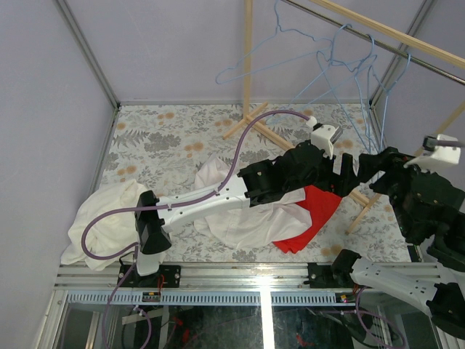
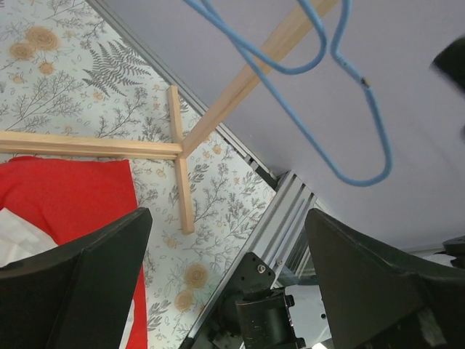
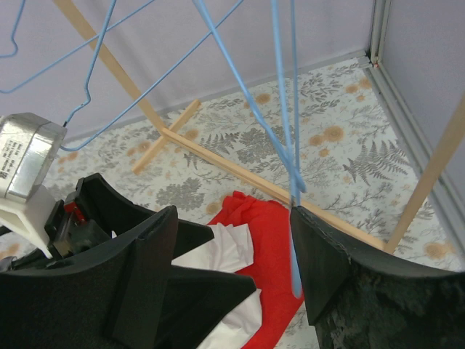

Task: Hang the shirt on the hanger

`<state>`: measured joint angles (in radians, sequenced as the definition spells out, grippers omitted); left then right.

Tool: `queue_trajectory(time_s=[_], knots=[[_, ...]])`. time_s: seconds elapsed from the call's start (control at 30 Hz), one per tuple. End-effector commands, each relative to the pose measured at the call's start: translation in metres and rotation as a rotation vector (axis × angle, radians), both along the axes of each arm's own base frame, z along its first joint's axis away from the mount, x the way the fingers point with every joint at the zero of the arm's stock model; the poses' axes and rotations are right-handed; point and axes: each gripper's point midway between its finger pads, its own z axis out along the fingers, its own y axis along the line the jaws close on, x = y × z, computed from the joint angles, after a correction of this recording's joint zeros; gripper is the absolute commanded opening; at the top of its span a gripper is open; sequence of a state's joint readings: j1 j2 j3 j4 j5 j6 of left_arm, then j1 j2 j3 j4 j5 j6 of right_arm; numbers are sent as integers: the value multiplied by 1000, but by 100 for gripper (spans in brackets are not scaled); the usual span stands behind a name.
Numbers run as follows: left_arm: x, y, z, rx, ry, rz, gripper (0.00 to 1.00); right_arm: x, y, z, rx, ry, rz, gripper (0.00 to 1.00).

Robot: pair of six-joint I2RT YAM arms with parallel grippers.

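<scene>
The white shirt (image 1: pixel 243 218) lies crumpled on the table under my left arm, partly over a red cloth (image 1: pixel 316 207). It also shows in the right wrist view (image 3: pixel 232 251). Blue wire hangers (image 1: pixel 349 54) hang from the wooden rack's rail. My left gripper (image 1: pixel 347 161) is raised above the red cloth, open and empty (image 2: pixel 229 291), with a hanger (image 2: pixel 363 109) above it. My right gripper (image 1: pixel 378 166) faces it, open (image 3: pixel 232 276). A blue hanger wire (image 3: pixel 293 240) runs down along the inner face of its right finger (image 3: pixel 341 276).
A creamier off-white garment (image 1: pixel 102 218) lies at the table's left. The wooden rack's foot bars (image 1: pixel 287 142) cross the table's back right, and its post (image 1: pixel 248 51) rises at the back. Purple walls enclose the table. The aluminium frame edge (image 2: pixel 287 211) runs at the near side.
</scene>
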<state>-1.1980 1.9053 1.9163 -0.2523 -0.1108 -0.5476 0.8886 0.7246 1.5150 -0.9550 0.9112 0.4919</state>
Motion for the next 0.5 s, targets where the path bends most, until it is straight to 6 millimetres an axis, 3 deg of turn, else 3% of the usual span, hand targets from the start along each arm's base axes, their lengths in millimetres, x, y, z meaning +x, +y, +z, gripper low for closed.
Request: queue_trajectory(time_s=[0.0, 0.1, 0.23, 0.37, 0.47], knots=[[-3, 5, 17, -59, -21, 12, 86, 13, 2, 44, -82, -80, -34, 72], [-3, 11, 16, -52, -21, 24, 86, 17, -2, 78, -135, -127, -55, 72], [-3, 14, 10, -43, -13, 30, 86, 28, 17, 112, -231, -131, 1, 72], [-5, 20, 2, -30, 3, 38, 86, 43, 65, 119, -311, -111, 173, 73], [-6, 36, -5, -14, 10, 74, 86, 42, 87, 138, -283, -164, 287, 73]])
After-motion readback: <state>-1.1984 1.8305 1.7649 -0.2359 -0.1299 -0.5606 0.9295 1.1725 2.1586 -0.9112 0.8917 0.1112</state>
